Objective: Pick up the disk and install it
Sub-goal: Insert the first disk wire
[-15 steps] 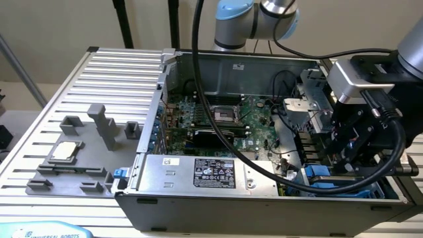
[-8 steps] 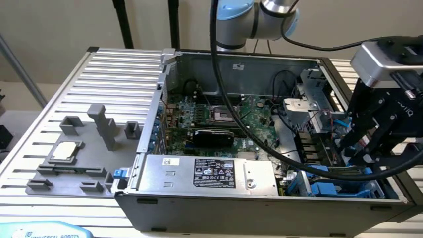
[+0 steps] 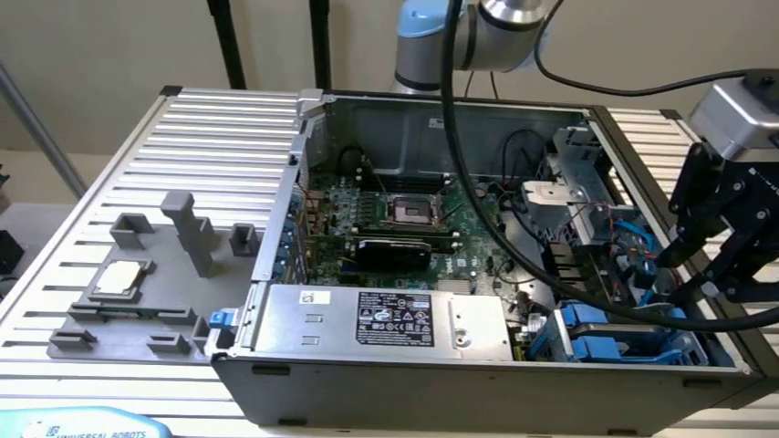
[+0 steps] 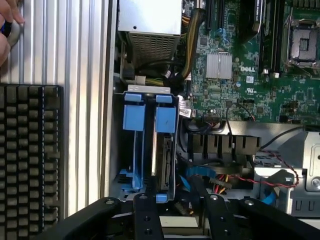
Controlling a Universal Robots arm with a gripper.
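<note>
Here, disk (image 4: 164,162) upright in bay (image 4: 149,89), dark edge, bright blue carrier (image 4: 165,120).

1. A plain beige wall (image 3: 98,46) ran across the exterior view from ten o'clock to two o'clock. It was evenly lit, with no hard shadows on it.
2. Two black uprights (image 3: 223,41) stood in front of it at about eleven o'clock.
3. A thin grey pole (image 3: 36,128) slanted at about ten o'clock.
4. A ribbed aluminium table (image 3: 232,128) spread from seven to eleven o'clock, and its slats carried a soft sheen.
5. In the wrist view, a black keyboard (image 4: 30,155) lay flat on the ribbed table.
</note>
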